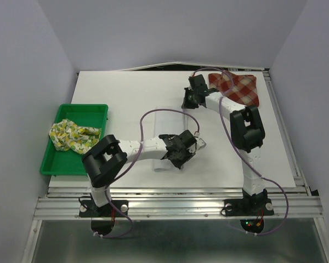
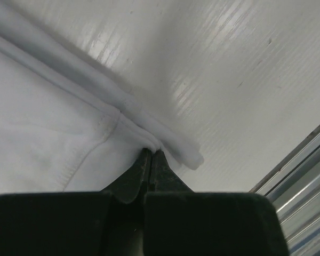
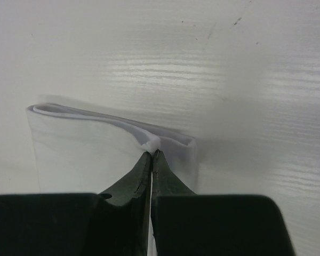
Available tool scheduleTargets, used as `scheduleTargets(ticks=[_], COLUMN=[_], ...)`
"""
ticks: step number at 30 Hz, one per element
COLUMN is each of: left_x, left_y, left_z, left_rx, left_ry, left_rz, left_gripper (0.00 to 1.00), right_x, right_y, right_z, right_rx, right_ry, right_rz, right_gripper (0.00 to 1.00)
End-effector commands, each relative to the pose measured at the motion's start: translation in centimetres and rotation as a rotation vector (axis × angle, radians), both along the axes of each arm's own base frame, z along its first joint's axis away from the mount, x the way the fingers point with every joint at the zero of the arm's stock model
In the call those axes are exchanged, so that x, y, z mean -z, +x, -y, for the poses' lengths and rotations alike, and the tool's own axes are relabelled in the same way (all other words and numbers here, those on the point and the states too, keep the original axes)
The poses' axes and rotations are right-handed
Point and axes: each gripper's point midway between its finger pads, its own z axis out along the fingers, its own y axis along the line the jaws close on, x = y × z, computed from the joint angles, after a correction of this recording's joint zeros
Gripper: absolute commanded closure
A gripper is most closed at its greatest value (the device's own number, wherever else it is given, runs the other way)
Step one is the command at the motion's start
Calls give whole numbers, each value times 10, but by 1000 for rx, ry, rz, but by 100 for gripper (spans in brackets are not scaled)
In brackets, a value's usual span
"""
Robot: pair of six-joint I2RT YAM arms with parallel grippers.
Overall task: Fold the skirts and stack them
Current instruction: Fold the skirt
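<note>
The plain white skirt (image 1: 167, 121) lies folded in the middle of the table. My left gripper (image 1: 182, 152) is shut on its near right corner; the left wrist view shows the jaws (image 2: 151, 152) pinching the layered hem of the white cloth (image 2: 42, 122). My right gripper (image 1: 189, 102) is shut on the far right corner; the right wrist view shows the fingertips (image 3: 151, 153) pinching the folded edge of the white skirt (image 3: 80, 154). The red-and-cream plaid skirt (image 1: 237, 87) lies at the back right. The fruit-print skirt (image 1: 71, 136) lies bunched in the tray.
A green plastic tray (image 1: 93, 109) sits at the table's left edge. The right arm's elbow (image 1: 247, 129) stands right of the white skirt. Metal rails (image 1: 175, 205) run along the near edge, also seen in the left wrist view (image 2: 304, 176).
</note>
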Motion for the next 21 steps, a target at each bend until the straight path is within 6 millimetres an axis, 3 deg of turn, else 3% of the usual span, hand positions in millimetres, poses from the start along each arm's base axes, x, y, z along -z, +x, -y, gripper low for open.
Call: scheduleTargets(ticks=[1,5,10,11,12,15,16,20,21], left_x=[6,3,-13,-15,-18,-16,-15,-20,-29], left_y=[-6,-5,-6,-7,-7,-14,-17,-16,-13], left_z=[6,7,11,11,11,9,10,10,13], left_rx=[31,62,77,79,88,114,126,140,140], left_ry=[-4,-7,-47,-54,-70,-85,-98,-134,-161], left_rz=[-49,-42,-32,-31,-32,-65,-90,-103,-82], left_gripper=[98,67,51,42,26,21,4,1,1], right_x=[-13,-20,-18,-19,-18,-17,-17,-9,-5], right_y=[7,7,6,7,7,8,12,10,9], right_z=[9,11,7,7,8,13,22,27,26], right_rx=[18,9,-9,-9,-5,8,29,27,20], right_ry=[-15,-24,-11,-11,-18,-44,-66,-100,-102], right_rz=[53,70,59,59,55,62,70,56,47], right_gripper=[99,99,99,99,99,99,99,96,83])
